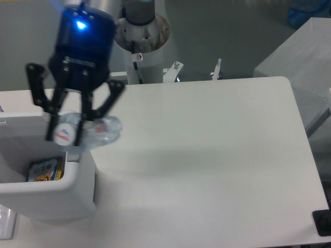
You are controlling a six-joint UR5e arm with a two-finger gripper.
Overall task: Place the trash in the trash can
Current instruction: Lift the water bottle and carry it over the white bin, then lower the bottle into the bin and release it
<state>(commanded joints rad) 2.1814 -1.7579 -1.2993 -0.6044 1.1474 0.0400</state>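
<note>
The white trash can point(51, 194) stands at the table's left front corner. The blue-and-orange snack bag point(45, 169) lies inside it. My gripper point(68, 126) hangs over the can's right rim, its fingers closed on the crushed clear plastic bottle point(98, 132). The bottle lies sideways in the jaws, its labelled end point(64, 135) over the can's opening and its clear body sticking out to the right above the table. The small torn wrapper strip is not in view.
The arm's white base point(142, 39) stands behind the table's back edge, with two metal clamps point(176, 67) beside it. A grey box point(295, 57) stands off the table at the far right. A black object point(323, 222) sits at the front right corner.
</note>
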